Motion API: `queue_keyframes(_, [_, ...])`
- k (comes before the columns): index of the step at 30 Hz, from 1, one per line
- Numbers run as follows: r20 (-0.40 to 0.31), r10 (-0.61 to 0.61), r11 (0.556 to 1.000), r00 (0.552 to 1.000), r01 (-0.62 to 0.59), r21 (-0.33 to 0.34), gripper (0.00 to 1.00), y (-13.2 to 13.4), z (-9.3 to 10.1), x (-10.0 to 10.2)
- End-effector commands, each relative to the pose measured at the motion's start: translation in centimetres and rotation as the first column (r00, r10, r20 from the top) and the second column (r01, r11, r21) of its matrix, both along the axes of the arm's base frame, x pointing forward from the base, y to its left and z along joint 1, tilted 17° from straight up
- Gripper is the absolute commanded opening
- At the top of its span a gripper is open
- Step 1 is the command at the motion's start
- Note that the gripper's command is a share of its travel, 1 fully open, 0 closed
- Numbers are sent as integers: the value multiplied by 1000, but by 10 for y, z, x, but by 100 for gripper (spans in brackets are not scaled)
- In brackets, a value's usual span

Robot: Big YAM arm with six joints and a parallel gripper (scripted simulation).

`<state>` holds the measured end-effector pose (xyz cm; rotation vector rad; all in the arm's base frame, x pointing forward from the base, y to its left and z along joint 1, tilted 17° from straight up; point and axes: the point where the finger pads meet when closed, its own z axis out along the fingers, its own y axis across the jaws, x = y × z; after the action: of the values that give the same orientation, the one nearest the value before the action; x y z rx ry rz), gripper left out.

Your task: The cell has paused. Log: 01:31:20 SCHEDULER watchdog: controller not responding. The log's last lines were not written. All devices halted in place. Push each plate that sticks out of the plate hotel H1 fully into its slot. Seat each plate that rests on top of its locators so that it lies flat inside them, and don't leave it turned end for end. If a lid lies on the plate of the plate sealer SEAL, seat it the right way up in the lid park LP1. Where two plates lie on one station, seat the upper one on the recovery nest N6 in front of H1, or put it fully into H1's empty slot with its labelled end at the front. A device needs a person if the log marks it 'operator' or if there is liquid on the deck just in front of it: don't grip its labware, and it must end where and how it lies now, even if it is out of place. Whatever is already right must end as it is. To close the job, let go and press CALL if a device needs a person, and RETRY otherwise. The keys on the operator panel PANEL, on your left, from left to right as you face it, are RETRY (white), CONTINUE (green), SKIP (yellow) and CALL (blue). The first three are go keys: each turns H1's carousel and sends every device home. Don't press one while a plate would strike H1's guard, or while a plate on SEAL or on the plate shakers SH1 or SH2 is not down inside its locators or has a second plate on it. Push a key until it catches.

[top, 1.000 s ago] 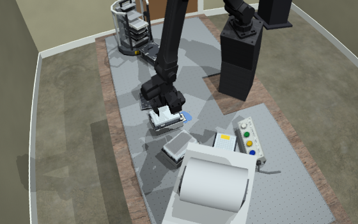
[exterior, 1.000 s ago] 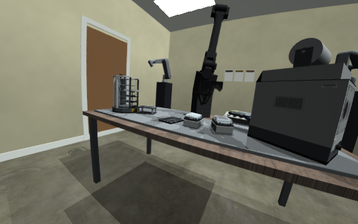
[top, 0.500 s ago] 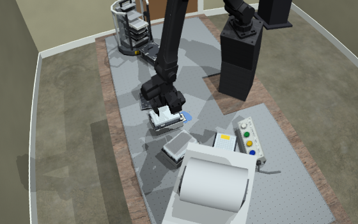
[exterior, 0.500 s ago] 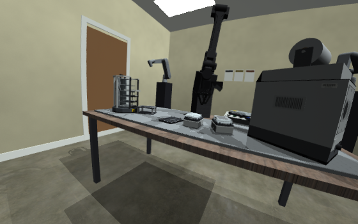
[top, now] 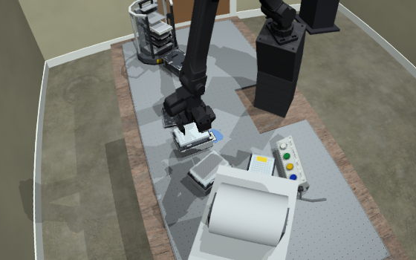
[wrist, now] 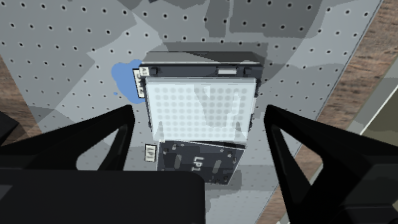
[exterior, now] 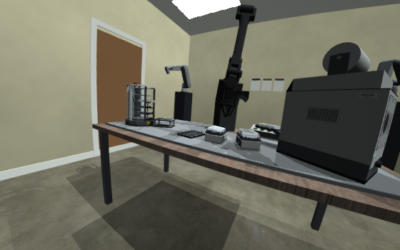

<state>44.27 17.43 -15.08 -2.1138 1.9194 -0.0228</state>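
A black robot arm hangs over a grey perforated deck, its gripper [wrist: 199, 131] pointing straight down. The two dark fingers stand spread as wide as they go, at the left and right edges of the wrist view, with nothing between them.

Centred below the gripper, in the middle of the wrist view, sits a white well plate [wrist: 200, 109] on a dark shaker station [wrist: 200, 61]. Whether the plate lies flat inside its locators or rides on top of them cannot be told from here. At the upper left of that station, a blue puddle [wrist: 121, 79] lies on the deck, touching the station's corner. In the top view the same puddle [top: 218, 136] shows at the station's right side. Just below the plate in the wrist view is a dark tray marked LP1, the lid park [wrist: 200, 161].

The puddle matters most for doing this step well. Liquid just in front of a device means a person is needed, so this plate probably ought not to be gripped at all. A careful move would be to keep the fingers wide, lift clear without brushing the plate, and deal with other stations. The panel [top: 291, 162] sits at the right of the top view, its blue key [top: 293, 177] at the lower end; that key looks the likely finish.
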Motion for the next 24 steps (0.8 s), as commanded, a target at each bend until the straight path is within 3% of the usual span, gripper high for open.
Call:
queue_keyframes(1, [21,-2,1000,1000,2,7,100,7,15,7])
queue_keyframes(14, [13,-3,1000,1000,3,2,100,-11,46,-3])
queue_keyframes(17, [-9,-2,1000,1000,2,-5,100,-13,38,-10])
queue_keyframes(18, [13,-3,1000,1000,3,2,100,-12,51,-5])
queue_keyframes(24, [13,-3,1000,1000,3,3,100,-15,66,-8])
